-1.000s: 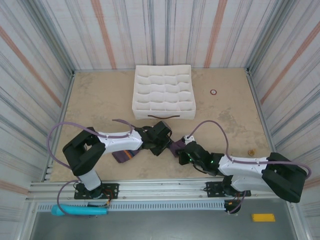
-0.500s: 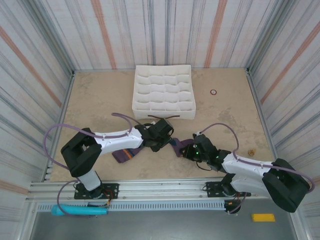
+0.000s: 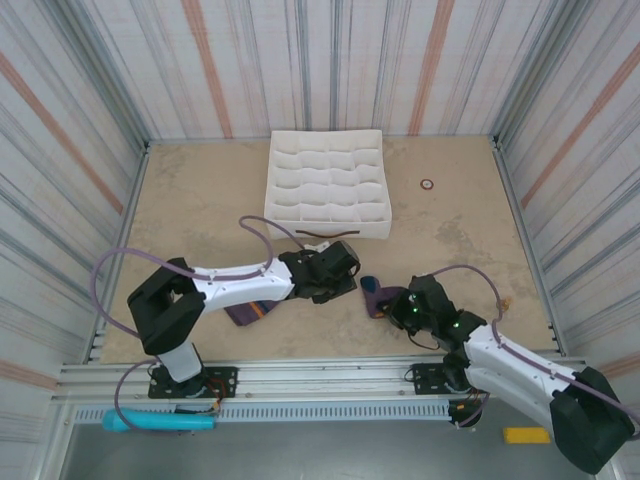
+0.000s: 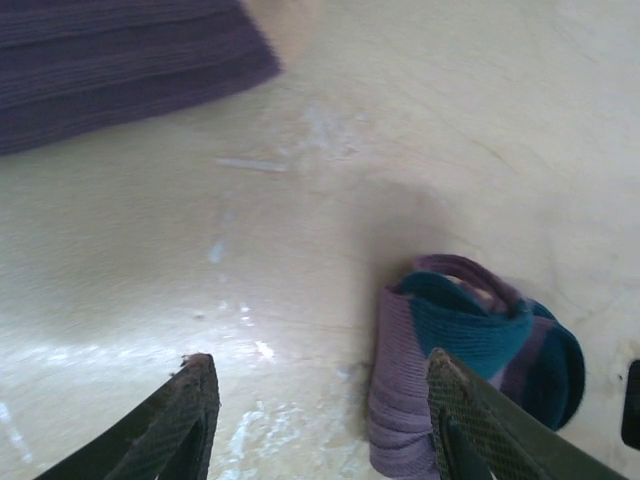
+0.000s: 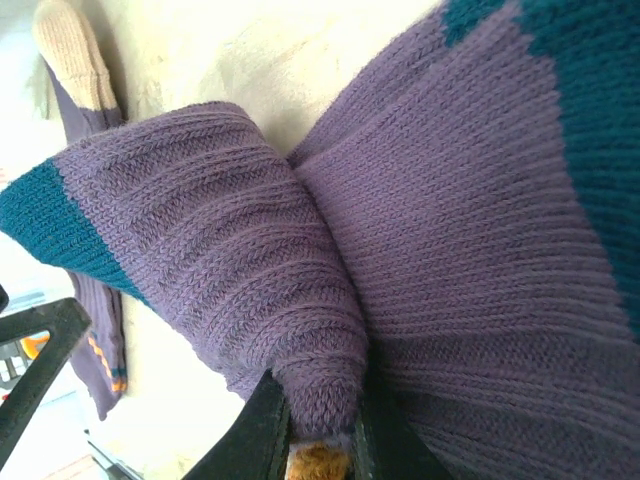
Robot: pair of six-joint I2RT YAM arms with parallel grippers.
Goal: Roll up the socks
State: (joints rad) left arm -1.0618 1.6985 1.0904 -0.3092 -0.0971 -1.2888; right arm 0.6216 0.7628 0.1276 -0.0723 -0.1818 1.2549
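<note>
The tan desk (image 3: pixel 200 190) is walled in by striped panels. At its far middle stands a white organizer (image 3: pixel 327 185) divided into many small cells, with a dark handle on its near wall.

The left arm (image 3: pixel 235 283) stretches from the near left corner toward the middle of the desk. The right arm (image 3: pixel 510 358) reaches in from the near right.

The striped sock (image 3: pixel 248 312) lies flat near the front, left of centre, partly under the left arm. Its peach toe and orange-and-navy stripes show in the right wrist view (image 5: pixel 100 340). The teal-heeled sock (image 3: pixel 375 293) is bunched into a folded lump near the middle of the desk, well apart from the striped one and between the two hands.

The left hand (image 3: pixel 340 270) hangs over bare desk just left of that lump. Its fingers (image 4: pixel 195 410) are spread apart and there is nothing between them. The right hand (image 3: pixel 402 306) is pinched closed on a fold of the teal-heeled sock, the purple knit squeezed tight between its fingertips (image 5: pixel 270 420).

A small dark ring (image 3: pixel 427 184) lies on the desk to the right of the organizer.
</note>
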